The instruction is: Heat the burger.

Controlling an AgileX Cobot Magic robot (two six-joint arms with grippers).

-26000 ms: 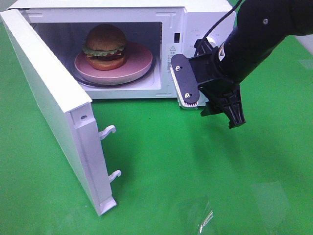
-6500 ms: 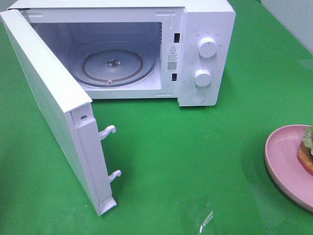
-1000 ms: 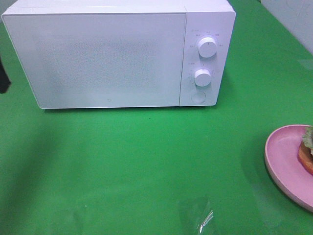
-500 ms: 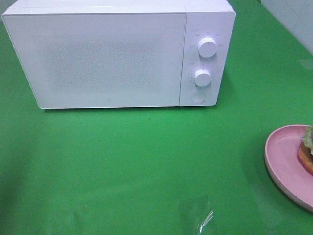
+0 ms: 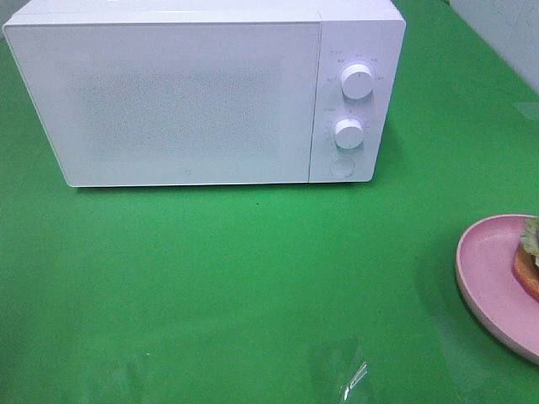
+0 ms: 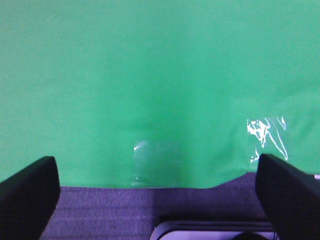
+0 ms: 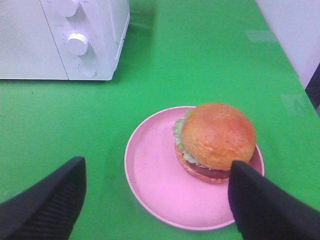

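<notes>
The burger (image 7: pixel 217 137), with its glossy golden bun and green lettuce, sits on a pink plate (image 7: pixel 155 185) on the green table. In the exterior high view only a sliver of the burger (image 5: pixel 529 261) shows, on the plate (image 5: pixel 488 278) at the right edge. The white microwave (image 5: pixel 185 101) stands at the back with its door shut. My right gripper (image 7: pixel 157 170) hovers open over the plate's near side, with one finger on each side and nothing held. My left gripper (image 6: pixel 160 200) is open over bare green cloth. Neither arm shows in the exterior high view.
Two white knobs (image 5: pixel 357 82) (image 5: pixel 348 133) and a round button (image 5: pixel 341 167) sit on the microwave's right panel. A shiny patch of clear tape (image 5: pixel 341 370) lies near the table's front edge. The left wrist view shows the cloth's edge and grey floor (image 6: pixel 100 210).
A dark bit of the left arm at the exterior view's left edge earlier has gone out of view. The microwave has not moved, but the plate and burger have gone from inside it to the table.
</notes>
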